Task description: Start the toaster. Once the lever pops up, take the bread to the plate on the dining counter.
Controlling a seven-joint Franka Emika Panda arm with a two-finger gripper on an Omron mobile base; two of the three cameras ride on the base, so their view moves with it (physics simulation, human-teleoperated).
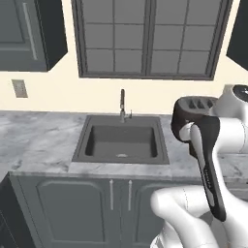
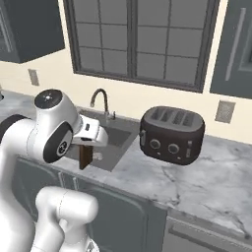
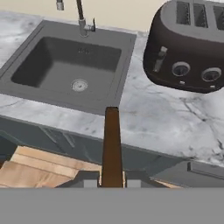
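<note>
My gripper (image 3: 112, 180) is shut on the bread (image 3: 112, 144), a thin dark brown slice seen edge-on and standing up between the fingertips. From the right base the bread (image 2: 85, 156) hangs under the hand, in front of the counter edge by the sink. The dark toaster (image 3: 188, 48) stands on the marble worktop right of the sink, apart from the gripper, with two silvery knobs and empty top slots. Its pale lever (image 3: 159, 59) sits high on the left end. The toaster (image 1: 193, 110) (image 2: 172, 134) also appears in both base views. The plate and the dining counter are out of view.
A dark sink (image 1: 121, 140) with a faucet (image 1: 122, 104) is set in the marble worktop (image 2: 206, 182). Grey cabinet doors (image 1: 72, 203) run below it, and a window (image 1: 147, 38) and wall cabinets hang above. Wood floor (image 3: 30, 168) lies under the hand.
</note>
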